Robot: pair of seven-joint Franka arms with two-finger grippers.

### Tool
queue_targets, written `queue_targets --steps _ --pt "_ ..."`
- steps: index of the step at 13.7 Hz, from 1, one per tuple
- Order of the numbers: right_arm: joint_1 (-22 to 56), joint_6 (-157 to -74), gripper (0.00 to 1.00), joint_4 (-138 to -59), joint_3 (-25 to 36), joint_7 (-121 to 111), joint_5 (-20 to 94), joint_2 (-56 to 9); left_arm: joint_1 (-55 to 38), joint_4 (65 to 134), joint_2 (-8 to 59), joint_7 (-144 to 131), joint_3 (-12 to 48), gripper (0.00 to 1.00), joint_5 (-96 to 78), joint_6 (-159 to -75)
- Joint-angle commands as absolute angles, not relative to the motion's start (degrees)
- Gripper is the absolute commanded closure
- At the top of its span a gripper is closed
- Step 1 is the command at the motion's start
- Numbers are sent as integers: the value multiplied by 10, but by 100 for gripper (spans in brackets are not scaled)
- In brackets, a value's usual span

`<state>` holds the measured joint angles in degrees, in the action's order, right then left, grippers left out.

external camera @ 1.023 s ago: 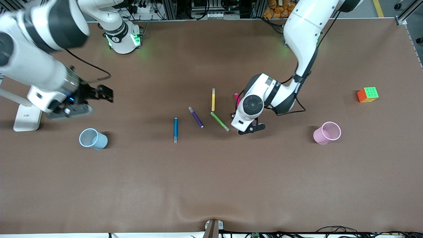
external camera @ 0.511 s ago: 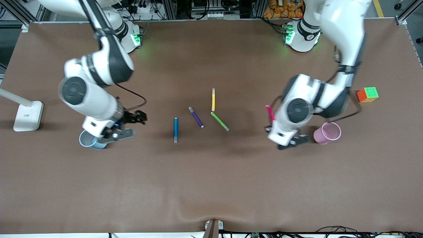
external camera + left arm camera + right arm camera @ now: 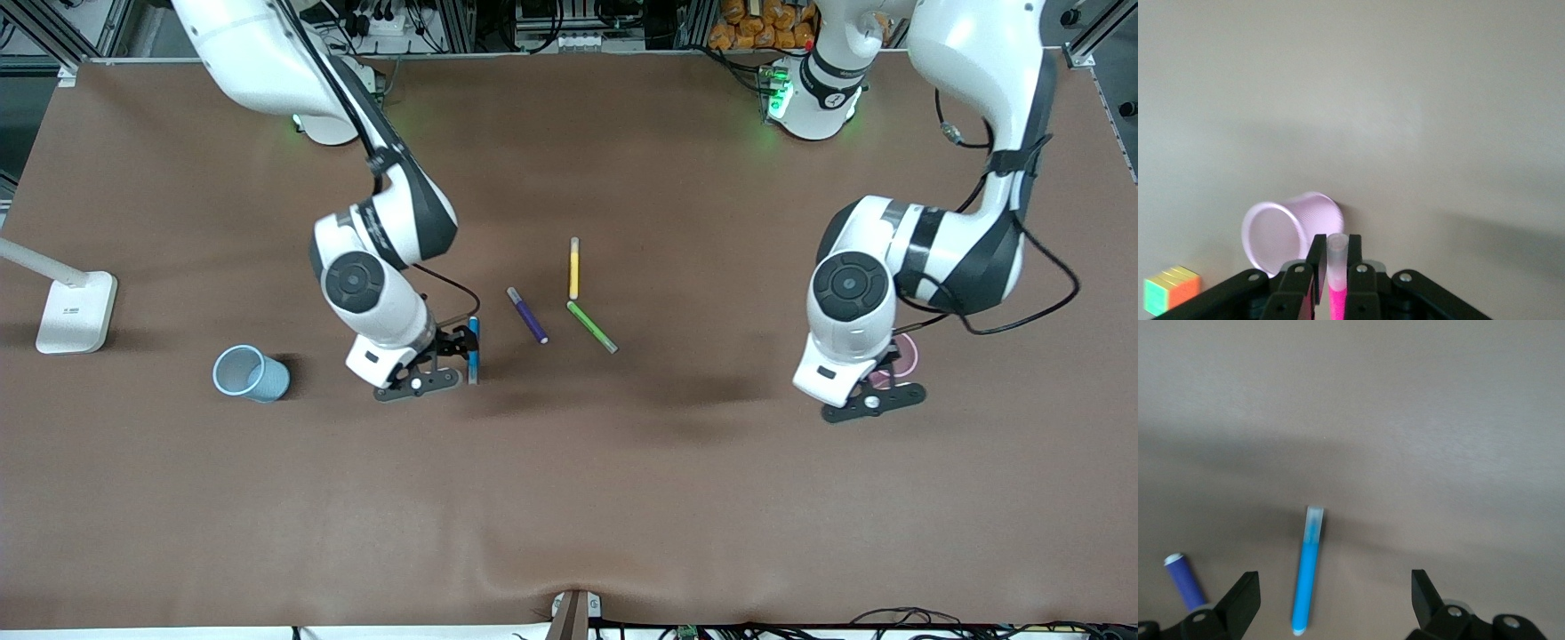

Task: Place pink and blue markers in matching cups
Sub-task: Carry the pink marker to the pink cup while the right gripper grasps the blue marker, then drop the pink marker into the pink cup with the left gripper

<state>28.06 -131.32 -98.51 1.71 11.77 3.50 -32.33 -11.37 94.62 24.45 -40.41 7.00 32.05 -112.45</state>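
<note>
Markers first: the pink marker [image 3: 1335, 277] is clamped upright between the closed fingers of the left gripper [image 3: 1333, 267], which hangs over the pink cup [image 3: 902, 354]. In the front view the marker is hidden by the arm and the cup is mostly covered, only a piece of its rim showing. The blue marker [image 3: 473, 349] lies flat on the brown tabletop [image 3: 569, 498], near the middle. The right gripper [image 3: 1331, 600] is low over it with its fingers spread wide, one to either side of the marker. The blue cup [image 3: 250, 373] stands toward the right arm's end from the blue marker, well apart. Beside the blue marker, toward the left arm's end, lie a purple marker [image 3: 527, 315], a green marker [image 3: 592, 326] and a yellow marker [image 3: 574, 268]. A colour cube [image 3: 1170, 295] sits near the pink cup. A white lamp base [image 3: 76, 311] rests at the right arm's end.
</note>
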Motion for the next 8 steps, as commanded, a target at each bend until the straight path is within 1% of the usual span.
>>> queue_targets --steps 1,4,6,8 --pt "297 -1346 0 -974 24 148 24 -359 -93 969 214 -396 76 100 379 -1121" --pt "306 -1382 0 -975 24 153 24 -387 -77 995 203 -407 77 100 444 -1135" --pt "319 -1395 0 -975 25 172 23 -401 -60 1023 195 -409 79 100 459 -1174" --pt "323 -1395 0 -976 25 174 23 -405 -39 1069 186 -433 79 100 477 -1229"
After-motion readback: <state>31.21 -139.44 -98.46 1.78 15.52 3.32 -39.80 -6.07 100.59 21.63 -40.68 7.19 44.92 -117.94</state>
